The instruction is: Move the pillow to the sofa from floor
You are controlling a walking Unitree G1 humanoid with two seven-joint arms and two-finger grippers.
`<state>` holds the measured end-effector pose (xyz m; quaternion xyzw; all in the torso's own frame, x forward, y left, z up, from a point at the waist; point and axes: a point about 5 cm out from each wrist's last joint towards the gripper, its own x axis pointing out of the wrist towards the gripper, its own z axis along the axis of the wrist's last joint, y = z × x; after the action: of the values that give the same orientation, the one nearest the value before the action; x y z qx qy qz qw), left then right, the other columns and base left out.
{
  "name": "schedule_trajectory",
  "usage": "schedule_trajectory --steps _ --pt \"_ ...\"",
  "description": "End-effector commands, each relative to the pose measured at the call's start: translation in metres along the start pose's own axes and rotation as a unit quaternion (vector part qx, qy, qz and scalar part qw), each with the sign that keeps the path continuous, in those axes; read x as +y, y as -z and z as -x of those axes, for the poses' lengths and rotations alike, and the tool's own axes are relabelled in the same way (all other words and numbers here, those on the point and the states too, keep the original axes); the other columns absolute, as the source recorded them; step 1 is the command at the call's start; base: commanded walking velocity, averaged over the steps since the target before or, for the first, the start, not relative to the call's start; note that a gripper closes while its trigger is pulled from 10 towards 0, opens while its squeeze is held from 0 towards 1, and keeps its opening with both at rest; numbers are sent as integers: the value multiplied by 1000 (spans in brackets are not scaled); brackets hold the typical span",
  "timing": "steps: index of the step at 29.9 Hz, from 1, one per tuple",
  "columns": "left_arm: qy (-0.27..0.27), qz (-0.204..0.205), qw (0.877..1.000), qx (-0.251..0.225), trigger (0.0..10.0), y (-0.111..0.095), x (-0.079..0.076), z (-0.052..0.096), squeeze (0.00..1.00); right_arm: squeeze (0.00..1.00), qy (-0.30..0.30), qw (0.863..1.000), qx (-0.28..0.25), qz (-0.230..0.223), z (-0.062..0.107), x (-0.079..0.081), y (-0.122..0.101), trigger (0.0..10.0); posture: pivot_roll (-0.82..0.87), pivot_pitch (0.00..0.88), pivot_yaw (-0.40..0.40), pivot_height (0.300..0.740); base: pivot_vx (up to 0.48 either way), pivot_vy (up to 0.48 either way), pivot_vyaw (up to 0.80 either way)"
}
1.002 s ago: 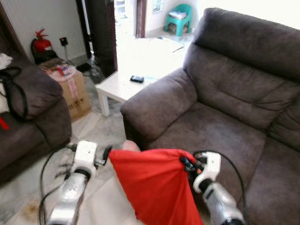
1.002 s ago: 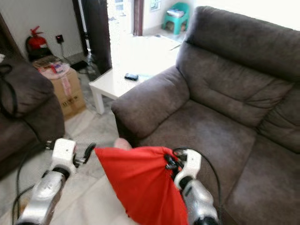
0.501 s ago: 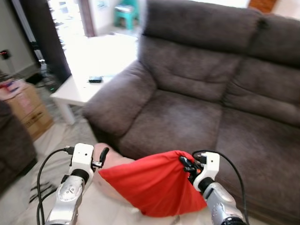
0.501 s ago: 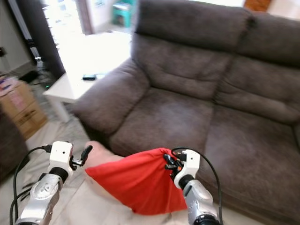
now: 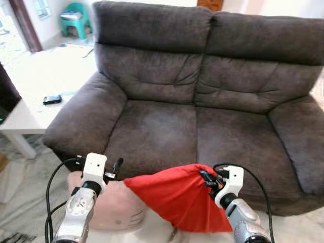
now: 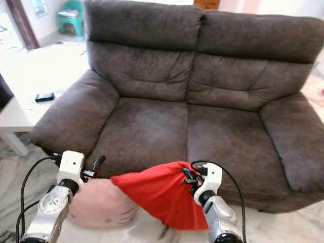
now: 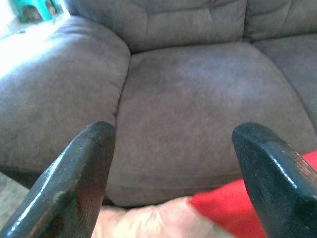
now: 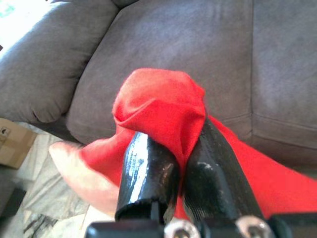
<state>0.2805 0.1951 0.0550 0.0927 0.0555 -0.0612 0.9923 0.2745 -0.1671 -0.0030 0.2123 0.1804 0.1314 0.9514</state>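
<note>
Two raised arms: right fingers (image 8: 163,168) pinch red pillow (image 5: 174,197), left fingers (image 7: 84,173) spread.

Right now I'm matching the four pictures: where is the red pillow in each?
Left eye: red pillow, bottom centre, before the sofa.
Right eye: bottom centre.
Left wrist: red corner below the seat.
Right wrist: bunched in the right gripper.
Shared landmark: the sofa.
</note>
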Motion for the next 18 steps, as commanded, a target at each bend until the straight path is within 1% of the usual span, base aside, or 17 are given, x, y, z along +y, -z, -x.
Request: schedule_trajectory --steps 1,4,6,8,10,12,13,14,15,16,17,18 --pt "4 -4 1000 7 10000 3 0 1 0 0 -27 998 -52 30 -10 9 -26 10000 80 0 -25 740 0 0 0" --pt "10 -9 1000 14 10000 4 3 3 0 0 -60 996 -43 44 -11 14 -27 10000 81 0 -25 740 0 0 0" --pt "35 -16 999 23 10000 5 5 6 0 0 -108 992 -21 69 -11 19 -27 10000 79 0 -24 740 0 0 0" --pt "54 -25 998 30 10000 5 6 9 0 0 -133 987 -8 85 -10 22 -27 10000 80 0 -23 740 0 0 0" --pt "95 -43 993 49 10000 8 9 15 0 0 -185 976 20 114 -8 27 -26 10000 81 0 -23 740 0 0 0" --pt "115 -49 990 65 10000 11 13 19 0 0 -207 970 30 126 -6 29 -27 10000 82 0 -24 740 0 0 0" --pt "141 -54 985 80 10000 14 15 24 0 0 -236 961 41 137 -4 31 -28 10000 83 0 -25 740 0 0 0" --pt "141 -54 985 80 10000 14 15 24 0 0 -236 961 41 137 -4 31 -28 10000 83 0 -25 740 0 0 0" --pt "152 -59 983 87 10000 15 17 26 0 0 -248 956 50 145 -3 32 -29 10000 84 0 -25 740 0 0 0" --pt "168 -65 979 98 10000 16 19 29 0 0 -268 948 66 158 0 33 -28 10000 88 0 -26 740 0 0 0" --pt "168 -65 979 98 10000 16 19 29 0 0 -268 948 66 158 0 33 -28 10000 88 0 -26 740 0 0 0" --pt "182 -67 975 108 10000 16 20 31 0 0 -285 940 80 168 2 33 -27 10000 92 0 -26 740 0 0 0"
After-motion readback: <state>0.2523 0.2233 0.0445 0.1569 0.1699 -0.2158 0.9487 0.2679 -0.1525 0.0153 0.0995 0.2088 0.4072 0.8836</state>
